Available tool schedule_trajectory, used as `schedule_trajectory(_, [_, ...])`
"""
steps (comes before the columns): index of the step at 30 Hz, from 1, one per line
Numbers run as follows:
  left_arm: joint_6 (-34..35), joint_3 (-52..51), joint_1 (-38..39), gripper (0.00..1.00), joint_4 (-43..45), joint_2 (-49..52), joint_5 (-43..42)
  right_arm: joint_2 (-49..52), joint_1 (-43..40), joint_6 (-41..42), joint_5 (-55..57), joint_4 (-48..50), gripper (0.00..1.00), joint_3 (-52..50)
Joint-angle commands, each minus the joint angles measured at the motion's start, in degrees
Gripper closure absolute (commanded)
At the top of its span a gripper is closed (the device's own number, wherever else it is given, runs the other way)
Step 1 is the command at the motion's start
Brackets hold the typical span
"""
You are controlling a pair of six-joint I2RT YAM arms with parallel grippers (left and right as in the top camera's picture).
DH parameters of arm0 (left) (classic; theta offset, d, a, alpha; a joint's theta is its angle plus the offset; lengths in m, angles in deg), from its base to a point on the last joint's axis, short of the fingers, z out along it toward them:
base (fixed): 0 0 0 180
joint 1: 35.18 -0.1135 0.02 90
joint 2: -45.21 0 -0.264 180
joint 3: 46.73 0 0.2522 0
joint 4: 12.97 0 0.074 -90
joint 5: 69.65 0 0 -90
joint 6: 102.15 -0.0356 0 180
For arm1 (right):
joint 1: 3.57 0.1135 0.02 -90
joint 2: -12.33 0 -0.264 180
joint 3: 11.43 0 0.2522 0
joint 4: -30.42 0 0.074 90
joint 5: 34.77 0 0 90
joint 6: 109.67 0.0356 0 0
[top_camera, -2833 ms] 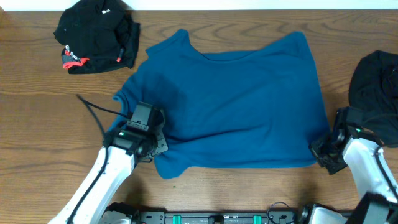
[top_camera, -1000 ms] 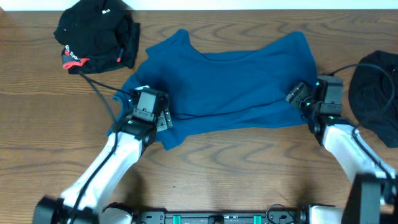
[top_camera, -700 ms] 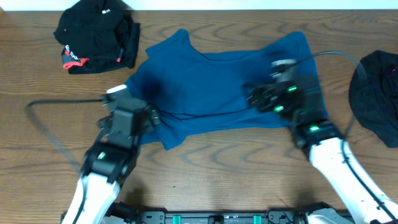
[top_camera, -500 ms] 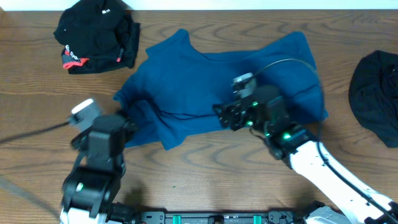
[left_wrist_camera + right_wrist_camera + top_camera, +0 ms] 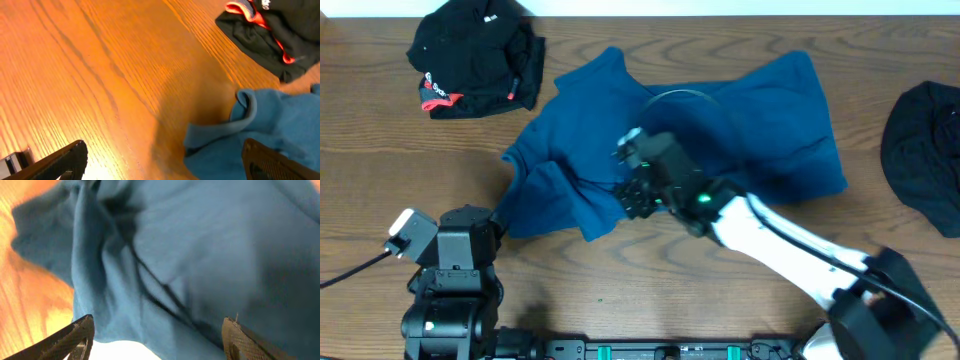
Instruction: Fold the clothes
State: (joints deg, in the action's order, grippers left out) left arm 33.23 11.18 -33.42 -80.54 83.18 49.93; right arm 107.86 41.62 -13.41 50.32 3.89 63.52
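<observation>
Teal shirt [image 5: 750, 110], lower edge partly hidden under spread right gripper [image 5: 156, 330]

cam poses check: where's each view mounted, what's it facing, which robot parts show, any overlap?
Overhead: fixed above the table, straight down on teal shirt, trimmed black garment, plain black garment; left arm and right arm show.
Left wrist: low over bare wood, facing shirt edge and trimmed black garment; open left gripper at bottom corners.
Right wrist: close over shirt folds; open right gripper at bottom corners.
Shared: all three see the shirt.
</observation>
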Motion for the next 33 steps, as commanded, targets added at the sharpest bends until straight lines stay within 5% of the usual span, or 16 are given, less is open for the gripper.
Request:
schedule_trajectory(1, [3.5, 0.8, -1.8, 0.02, -1.1, 0.0, 1.4, 4.1, 2.9, -5.8, 3.0, -1.9, 0.21, 4.8])
schedule_trajectory(14, [6.0, 0.8, -12.6, 0.02, -6.8, 0.0, 1.3, 10.1, 13.6, -10.5, 10.7, -4.0, 0.21, 7.8])
schedule_trajectory(33, [5.9, 0.8, -12.9, 0.02, -7.5, 0.0, -0.7, 15.5, 21.3, -10.4, 22.9, -6.4, 0.26, 7.8])
